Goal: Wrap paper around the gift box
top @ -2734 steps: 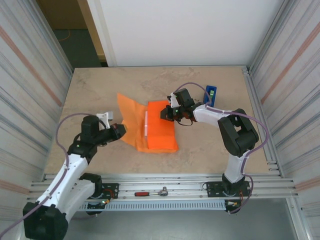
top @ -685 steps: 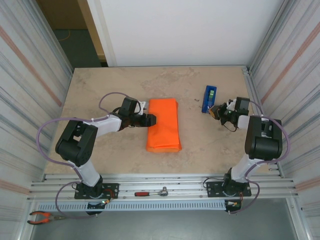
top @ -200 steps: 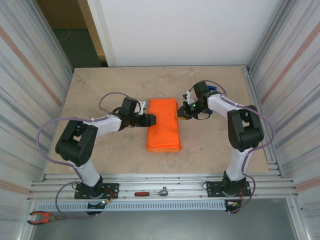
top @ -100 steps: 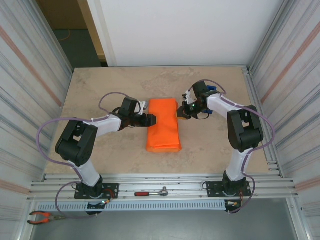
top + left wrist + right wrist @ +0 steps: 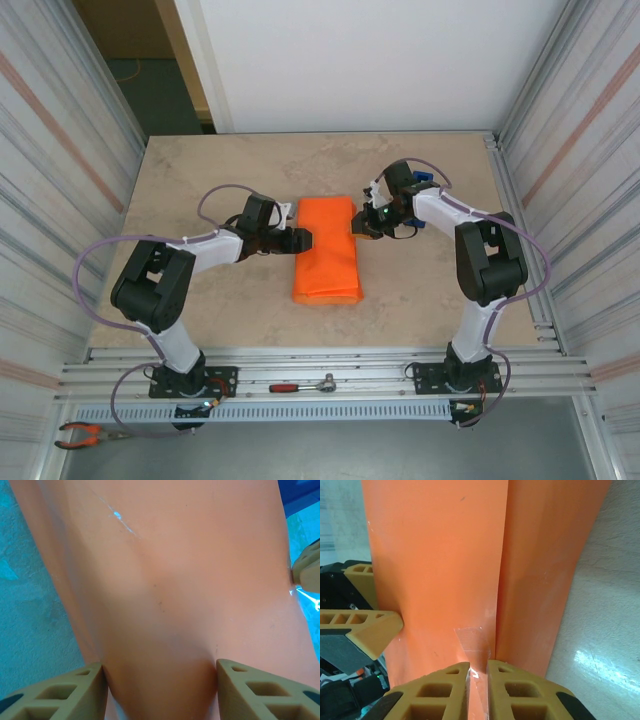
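The orange paper (image 5: pixel 325 250) lies folded into a long parcel at the table's middle; the gift box is hidden inside it. My left gripper (image 5: pixel 303 240) meets the parcel's left edge. In the left wrist view a bulge of paper (image 5: pixel 165 605) sits between its fingers (image 5: pixel 55 695), touching both. My right gripper (image 5: pixel 358 226) is at the parcel's right edge. In the right wrist view its jaws (image 5: pixel 479 667) stand a narrow gap apart over the paper's seam (image 5: pixel 501 580), with a strip of clear tape (image 5: pixel 475 642) stuck on the paper and running up between them.
A blue tape dispenser (image 5: pixel 424 181) stands behind the right arm on the marble table (image 5: pixel 220 170). A ratchet wrench (image 5: pixel 305 384) lies on the front rail and pliers (image 5: pixel 85 433) below it at left. Metal walls close in both sides.
The right gripper has moved right to the parcel's right edge. The left arm has moved in to the parcel, and the loose paper has been folded into it.
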Controlling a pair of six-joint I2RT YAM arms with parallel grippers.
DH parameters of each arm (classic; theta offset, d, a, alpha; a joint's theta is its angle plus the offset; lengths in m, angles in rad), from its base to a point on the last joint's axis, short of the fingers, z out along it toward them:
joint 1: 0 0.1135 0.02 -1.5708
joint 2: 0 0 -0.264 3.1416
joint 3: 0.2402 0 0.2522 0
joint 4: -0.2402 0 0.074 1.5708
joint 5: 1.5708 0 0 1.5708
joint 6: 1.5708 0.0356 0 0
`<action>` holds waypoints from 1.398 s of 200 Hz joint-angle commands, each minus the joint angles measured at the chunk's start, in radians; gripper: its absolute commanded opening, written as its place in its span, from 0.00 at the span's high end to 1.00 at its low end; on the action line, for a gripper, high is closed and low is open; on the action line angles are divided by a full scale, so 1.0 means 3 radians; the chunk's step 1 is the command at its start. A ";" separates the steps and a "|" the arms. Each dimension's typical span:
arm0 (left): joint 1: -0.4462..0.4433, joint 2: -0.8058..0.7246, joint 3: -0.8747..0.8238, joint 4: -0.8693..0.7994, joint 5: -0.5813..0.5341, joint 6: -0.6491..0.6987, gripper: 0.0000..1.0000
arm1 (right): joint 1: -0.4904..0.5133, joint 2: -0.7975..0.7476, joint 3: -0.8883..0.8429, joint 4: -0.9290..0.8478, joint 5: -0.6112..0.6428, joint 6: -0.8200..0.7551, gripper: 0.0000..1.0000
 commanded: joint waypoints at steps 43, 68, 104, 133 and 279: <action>-0.0075 0.0238 -0.0134 -0.0506 -0.0124 0.0163 0.46 | -0.0007 -0.0126 -0.0024 -0.0090 0.0101 0.0025 0.78; -0.0075 0.0240 -0.0134 -0.0514 -0.0122 0.0164 0.46 | -0.0011 -0.0132 -0.0032 -0.0075 0.0092 0.0040 0.76; -0.0075 0.0245 -0.0134 -0.0520 -0.0129 0.0168 0.47 | -0.0009 -0.0148 -0.0053 -0.0048 0.0096 0.0066 0.75; -0.0075 0.0252 -0.0128 -0.0524 -0.0126 0.0164 0.47 | -0.0012 -0.0158 -0.0070 -0.0035 0.0103 0.0081 0.73; -0.0073 0.0260 -0.0118 -0.0551 -0.0133 0.0172 0.49 | -0.0013 -0.0211 -0.0217 0.0145 0.0141 0.0410 0.65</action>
